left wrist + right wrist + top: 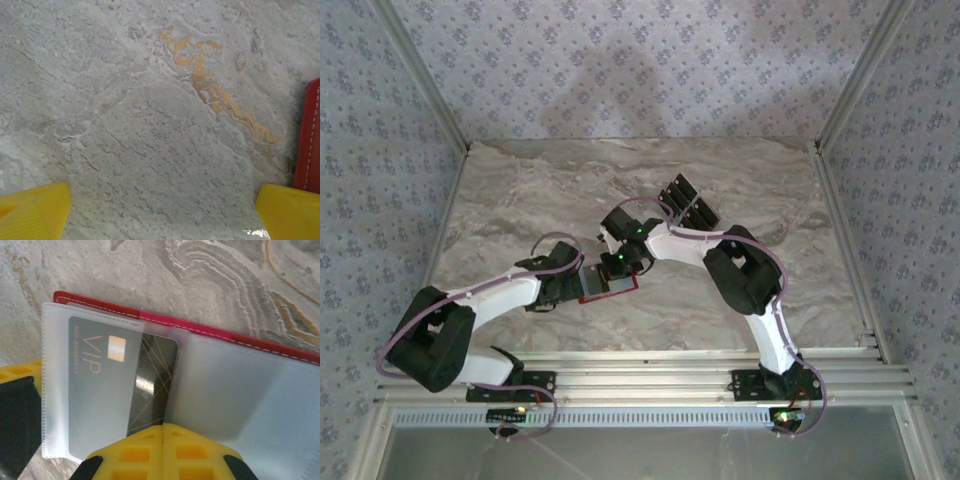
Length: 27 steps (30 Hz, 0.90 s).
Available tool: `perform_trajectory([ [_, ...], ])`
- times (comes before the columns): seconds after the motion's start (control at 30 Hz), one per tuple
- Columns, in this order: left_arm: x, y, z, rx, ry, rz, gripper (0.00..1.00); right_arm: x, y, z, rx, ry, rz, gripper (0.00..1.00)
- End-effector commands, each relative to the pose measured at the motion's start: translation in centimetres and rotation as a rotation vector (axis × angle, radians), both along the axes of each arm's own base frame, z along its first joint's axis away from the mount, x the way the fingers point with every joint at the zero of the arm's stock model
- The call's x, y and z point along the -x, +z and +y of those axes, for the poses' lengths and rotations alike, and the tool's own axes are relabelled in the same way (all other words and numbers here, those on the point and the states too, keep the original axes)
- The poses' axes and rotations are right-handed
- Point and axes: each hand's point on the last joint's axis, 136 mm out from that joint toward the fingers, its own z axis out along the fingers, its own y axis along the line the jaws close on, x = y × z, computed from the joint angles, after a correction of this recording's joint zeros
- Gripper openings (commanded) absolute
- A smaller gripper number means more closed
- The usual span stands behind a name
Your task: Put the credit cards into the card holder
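Note:
The red card holder [210, 332] lies open on the marble table, its clear sleeves facing up; from above it shows as a grey rectangle with a red rim [610, 287]. One black credit card [125, 385] marked VIP sits most of the way inside the left sleeve. My right gripper [163, 429] is shut, its yellow tips over that card's near edge, and no card shows between the fingers. More black credit cards [688, 200] lie spread behind the right arm. My left gripper [162, 215] is open over bare table, just left of the card holder's red edge [310, 135].
The marble table [520, 200] is walled by patterned panels on three sides. An aluminium rail [650, 375] runs along the near edge with both arm bases on it. Bare marble lies to the left and behind the arms.

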Motion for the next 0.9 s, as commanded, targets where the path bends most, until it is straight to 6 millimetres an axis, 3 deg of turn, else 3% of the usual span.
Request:
perform_trajectory([
  [0.0, 0.3, -1.1, 0.0, -0.002, -0.008, 0.028, 0.98, 0.8, -0.5, 1.0, -0.001, 0.029, 0.037, 0.06],
  [0.2, 0.0, -0.4, 0.0, -0.002, -0.007, 0.018, 0.98, 0.7, 0.7, 1.8, -0.037, 0.04, 0.036, 0.07],
  [0.47, 0.3, 1.9, 0.8, -0.005, 0.011, -0.025, 0.98, -1.0, 3.9, -0.5, -0.076, -0.019, -0.025, 0.15],
  [0.67, 0.0, 3.2, 1.2, -0.003, 0.022, -0.055, 0.99, -1.7, 2.0, -2.3, -0.04, -0.053, -0.013, 0.15],
  [0.87, -1.8, 4.7, -0.6, 0.045, -0.02, -0.087, 0.98, -1.4, -0.9, -4.1, 0.036, -0.086, -0.005, 0.14],
])
